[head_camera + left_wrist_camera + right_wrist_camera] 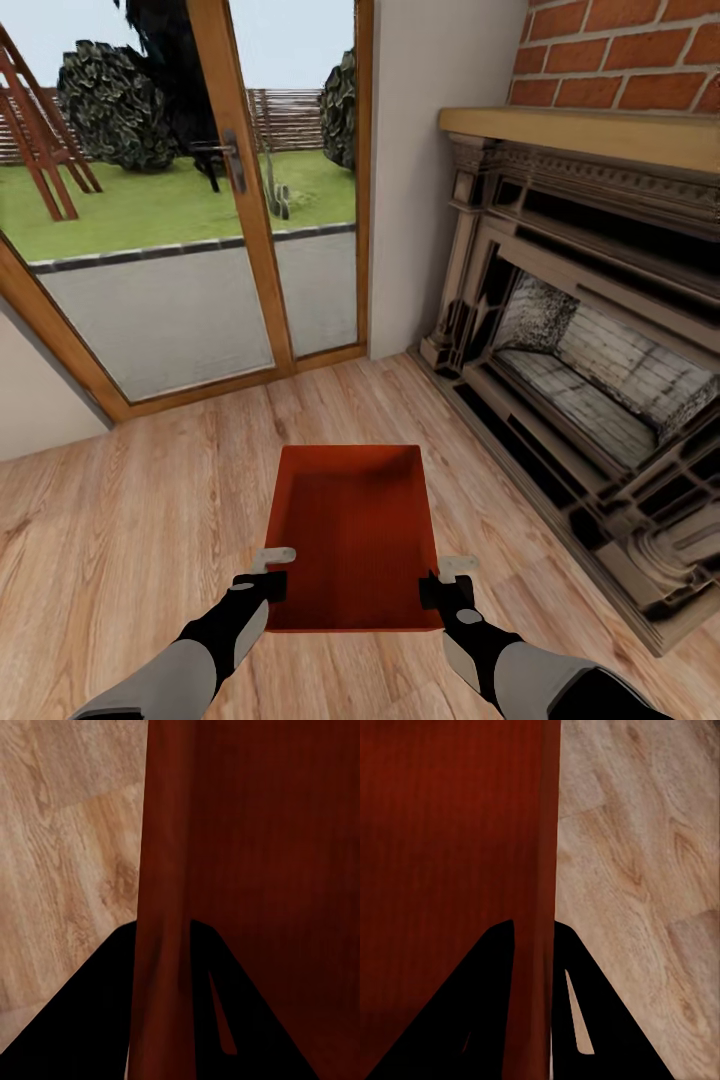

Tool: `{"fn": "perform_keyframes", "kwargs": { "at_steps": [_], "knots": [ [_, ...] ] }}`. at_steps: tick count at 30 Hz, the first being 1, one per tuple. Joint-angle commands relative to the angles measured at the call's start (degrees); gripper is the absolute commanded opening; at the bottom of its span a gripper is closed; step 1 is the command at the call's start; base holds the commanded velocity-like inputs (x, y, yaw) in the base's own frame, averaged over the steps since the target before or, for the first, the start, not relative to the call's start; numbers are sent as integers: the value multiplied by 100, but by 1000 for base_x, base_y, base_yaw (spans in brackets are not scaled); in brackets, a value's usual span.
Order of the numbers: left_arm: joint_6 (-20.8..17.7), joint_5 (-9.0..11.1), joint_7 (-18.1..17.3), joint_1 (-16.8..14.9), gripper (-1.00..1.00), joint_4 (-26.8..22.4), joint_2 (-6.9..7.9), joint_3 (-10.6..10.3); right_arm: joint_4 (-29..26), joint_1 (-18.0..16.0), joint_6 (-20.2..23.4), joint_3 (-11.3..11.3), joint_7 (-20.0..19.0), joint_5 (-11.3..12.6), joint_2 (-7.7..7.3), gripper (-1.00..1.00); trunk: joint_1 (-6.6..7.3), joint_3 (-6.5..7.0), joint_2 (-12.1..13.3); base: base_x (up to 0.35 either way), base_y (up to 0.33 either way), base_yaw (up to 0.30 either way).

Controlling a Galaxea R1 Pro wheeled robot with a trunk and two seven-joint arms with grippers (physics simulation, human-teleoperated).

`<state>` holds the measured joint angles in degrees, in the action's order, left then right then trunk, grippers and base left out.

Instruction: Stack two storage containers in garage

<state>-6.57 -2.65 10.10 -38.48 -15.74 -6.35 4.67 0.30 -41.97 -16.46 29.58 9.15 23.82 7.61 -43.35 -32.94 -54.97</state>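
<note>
An orange-red rectangular open-top plastic storage container (pixel 352 535) with plain smooth walls is held up between both arms over the light wood plank floor (pixel 130 530) of the living room, just in front of the robot. The left end effector (pixel 270 570) is clamped on the container's left long wall near its nearest corner, and the left wrist view shows that wall (pixel 161 907) running straight between the two dark fingers (pixel 82 1020), one inside the bin and one outside. The right end effector (pixel 445 580) is closed on the opposite long wall in the same way; in the right wrist view the thin red wall (pixel 536 907) passes between its fingers (pixel 472 1012). The container is empty and looks level. Beyond the container's far end stands a wood-framed glazed patio door (pixel 240 190) giving onto a lawn, and to the container's right is an ornate stone fireplace (pixel 590 340) under a red brick wall (pixel 620 50).
</note>
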Motion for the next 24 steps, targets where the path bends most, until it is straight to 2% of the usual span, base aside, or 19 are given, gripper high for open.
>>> {"fn": "perform_keyframes", "kwargs": {
  "at_steps": [1,24],
  "knots": [
    [-45,-131,97,2,-100,-17,-6,148,14,-4,-50,-40,42,167,1,-100,0,5,-3,0,0,0],
    [-42,-131,97,-1,-100,-20,-6,148,14,-4,-50,-40,38,167,0,-100,0,216,-3,0,0,0]
  ]
}}
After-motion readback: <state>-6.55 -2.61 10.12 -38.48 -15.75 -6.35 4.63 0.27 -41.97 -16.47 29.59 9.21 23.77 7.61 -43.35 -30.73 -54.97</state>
